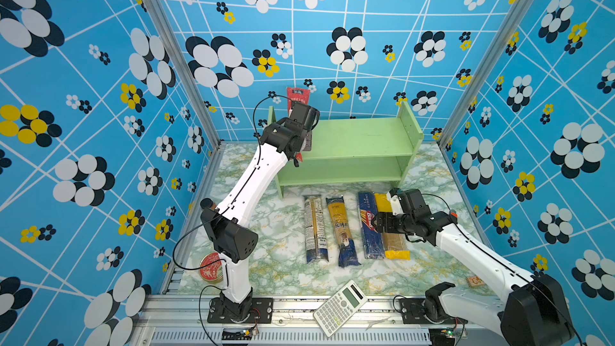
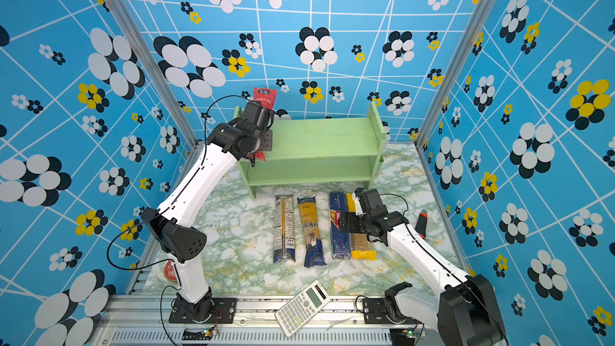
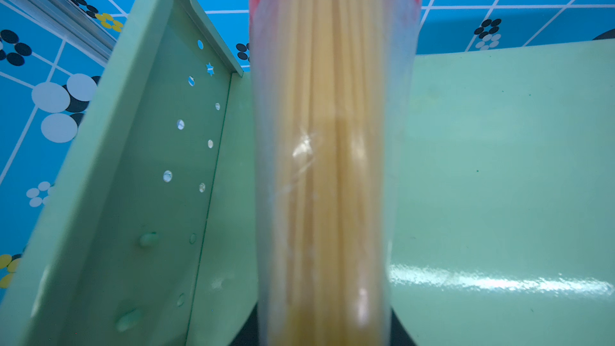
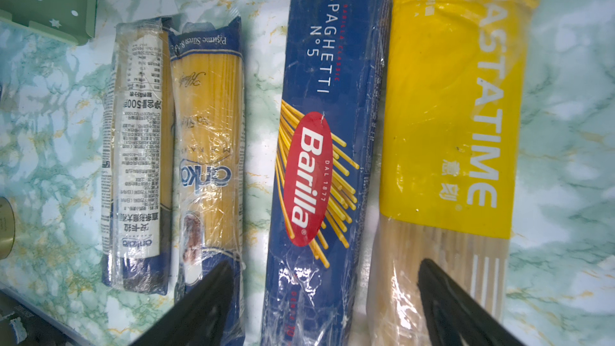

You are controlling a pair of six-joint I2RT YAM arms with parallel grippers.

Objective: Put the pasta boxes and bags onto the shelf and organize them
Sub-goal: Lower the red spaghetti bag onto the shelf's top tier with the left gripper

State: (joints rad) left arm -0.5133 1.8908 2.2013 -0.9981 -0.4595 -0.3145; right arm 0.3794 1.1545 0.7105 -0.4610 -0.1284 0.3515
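Low in the wrist view, my right gripper (image 4: pixel 326 262) hangs spread across the dark blue Barilla box (image 4: pixel 319 78), whose long axis runs up-frame. Farther off (upper centre), my left gripper (image 1: pixel 303 144) clamps the red-ended clear bag (image 3: pixel 326 161) upright at the left end of the shelf (image 1: pixel 359 134).

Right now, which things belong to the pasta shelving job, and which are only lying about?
Job: shelf, red-ended bag, clear/navy bag, yellow-navy bag, Barilla box, yellow bag.
Lying about: calculator, round red tin, black-orange item.
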